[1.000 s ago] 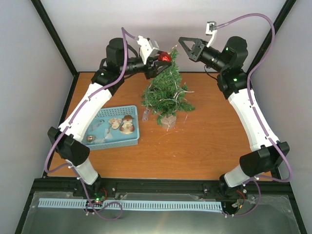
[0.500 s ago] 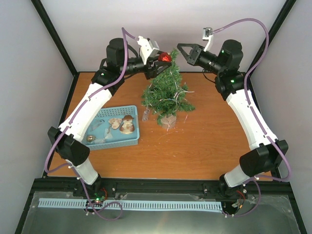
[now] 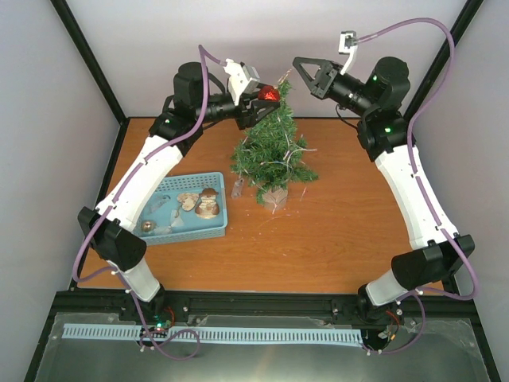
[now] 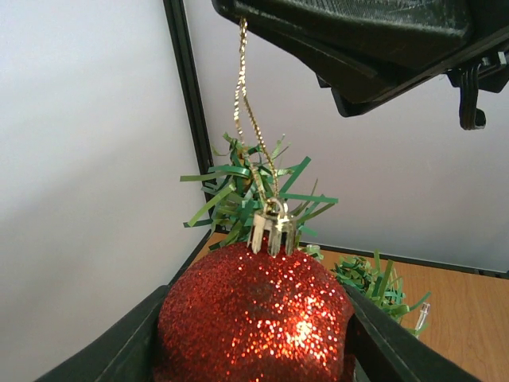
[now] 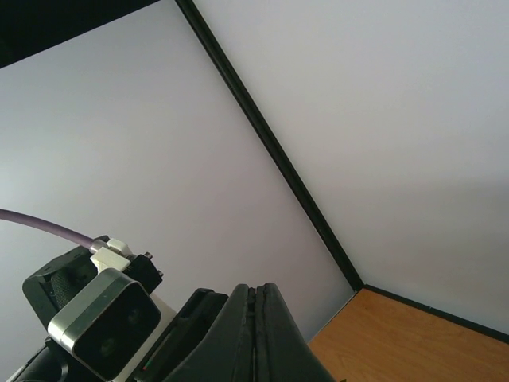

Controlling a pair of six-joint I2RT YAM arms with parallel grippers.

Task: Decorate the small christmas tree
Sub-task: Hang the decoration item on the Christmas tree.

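I judge the step to be hanging a bauble on the tree's tip. The small christmas tree (image 3: 270,151) stands upright mid-tabletop (image 3: 342,231), and both hands meet just above its top. My left hand (image 3: 267,95) pinches the red glitter ball (image 4: 254,318) by its sides. My right hand (image 3: 298,65) has its fingers pressed together, apparently on the gold loop (image 4: 253,131), which rises taut from the ball's cap. I'd lower that loop over the tip before the left hand lets go, gently, since the slim top looks likely to bend. The tree is dark green and bristly, broad low down, with thin pale strands across its branches and a small pale base.
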